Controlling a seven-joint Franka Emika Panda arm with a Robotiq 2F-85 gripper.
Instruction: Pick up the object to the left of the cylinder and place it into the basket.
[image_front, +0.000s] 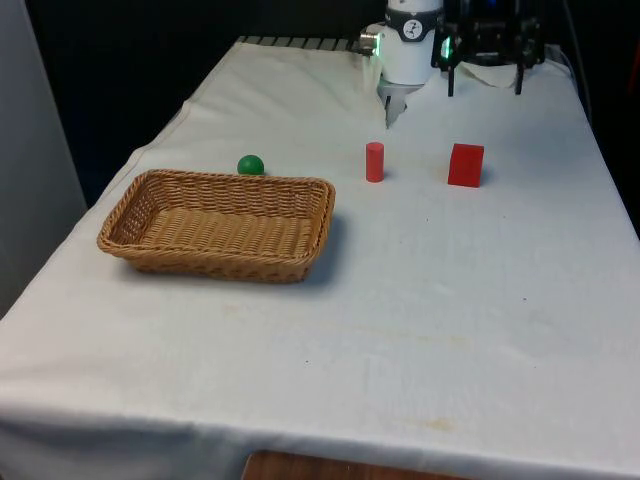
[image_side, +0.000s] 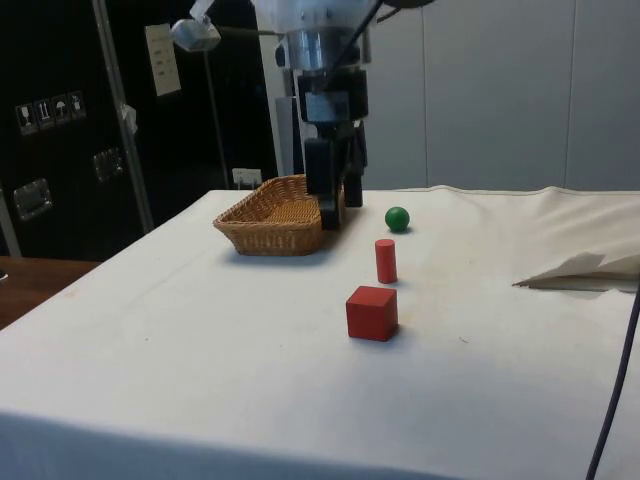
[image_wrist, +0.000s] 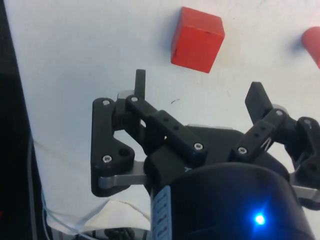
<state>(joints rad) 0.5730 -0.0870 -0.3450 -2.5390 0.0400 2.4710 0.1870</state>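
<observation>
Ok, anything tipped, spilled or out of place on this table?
Nothing stands out. The basket sits flat, the cylinder stands upright, and the green ball and red cube rest on the cloth.

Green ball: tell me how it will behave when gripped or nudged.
The ball is round and lies free on flat cloth, so a nudge would likely roll it. Its curved sides may slip from an off-centre pinch. It looks small and probably light. The basket beside it might stop a roll.

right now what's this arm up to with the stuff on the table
Nothing is held yet. The gripper hangs open above the cloth near the red block. A red cylinder stands on the table, with a green ball on the front view's left of it, just behind the wicker basket. The basket has nothing in it.
</observation>
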